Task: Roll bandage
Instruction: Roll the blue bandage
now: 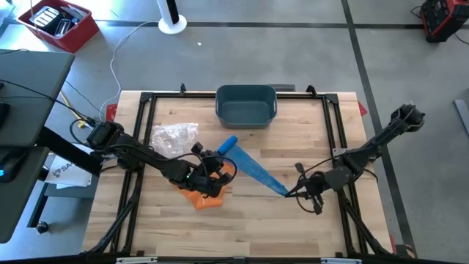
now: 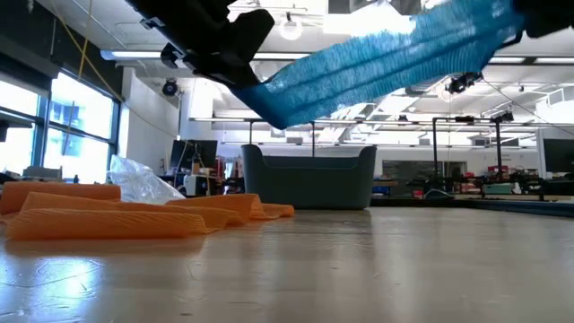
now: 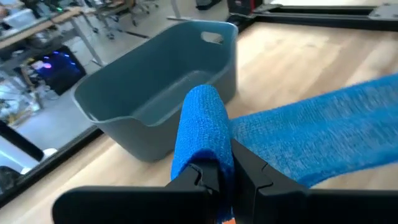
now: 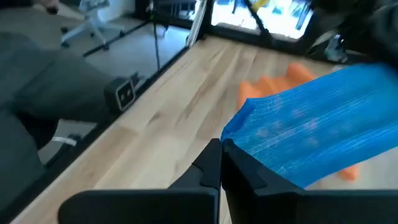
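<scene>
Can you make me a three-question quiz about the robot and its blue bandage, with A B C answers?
1. Where is the grey bin?
A. at the table's far edge
B. under the left arm
C. on the floor

2. What colour is the bandage lying flat on the table?
A. green
B. orange
C. white

3. What is the blue bandage doing?
A. lying in the bin
B. folded on the table
C. stretched in the air between both grippers

Answers:
1 A, beyond both arms.
2 B, orange bandage.
3 C, left gripper and right gripper each pinch an end.
</scene>
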Robot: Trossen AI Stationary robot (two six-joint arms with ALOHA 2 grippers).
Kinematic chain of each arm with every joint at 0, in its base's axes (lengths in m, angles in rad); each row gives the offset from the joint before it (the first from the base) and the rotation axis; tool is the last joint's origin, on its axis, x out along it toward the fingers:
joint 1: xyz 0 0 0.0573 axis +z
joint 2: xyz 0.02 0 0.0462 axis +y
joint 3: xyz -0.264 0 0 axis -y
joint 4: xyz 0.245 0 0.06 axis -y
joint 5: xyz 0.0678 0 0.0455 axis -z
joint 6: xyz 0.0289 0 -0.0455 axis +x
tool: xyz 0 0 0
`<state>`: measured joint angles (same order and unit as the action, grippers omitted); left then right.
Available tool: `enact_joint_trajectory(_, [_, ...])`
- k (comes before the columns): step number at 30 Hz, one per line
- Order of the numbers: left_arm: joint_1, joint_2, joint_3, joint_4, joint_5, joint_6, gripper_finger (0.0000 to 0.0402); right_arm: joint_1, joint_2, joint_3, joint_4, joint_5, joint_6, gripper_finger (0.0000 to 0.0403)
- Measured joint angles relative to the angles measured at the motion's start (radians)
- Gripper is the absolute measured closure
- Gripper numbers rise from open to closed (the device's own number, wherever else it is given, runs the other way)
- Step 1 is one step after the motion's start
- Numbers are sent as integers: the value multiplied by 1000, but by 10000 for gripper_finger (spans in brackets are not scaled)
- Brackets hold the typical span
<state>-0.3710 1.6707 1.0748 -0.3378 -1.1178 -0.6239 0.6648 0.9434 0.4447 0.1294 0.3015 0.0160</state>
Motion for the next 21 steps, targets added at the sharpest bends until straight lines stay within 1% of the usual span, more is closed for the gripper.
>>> enact_joint_trajectory(2, [-9, 0, 0, 1, 22, 0, 390, 9, -18, 1, 8, 37, -23, 403])
enact_joint_trajectory(5, [-22, 6, 0, 22, 42, 0, 390, 10, -32, 1, 17, 62, -43, 403])
enact_joint_trajectory(7, [-31, 10, -1, 56, 54, 18, 390, 10, -35, 1, 31, 63, -43, 403])
enact_joint_trajectory(11, [-31, 38, -1, 176, 95, 99, 390, 10, -34, 2, 49, 65, -43, 403])
enact_joint_trajectory(14, [-20, 74, -1, 271, 157, 122, 390, 10, -34, 3, 53, 65, -34, 403])
enact_joint_trajectory(18, [9, 152, -1, 374, 301, 177, 390, 10, -34, 3, 55, 62, -32, 403])
enact_joint_trajectory(21, [32, 215, -1, 462, 374, 206, 390, 9, -34, 3, 51, 62, -25, 403])
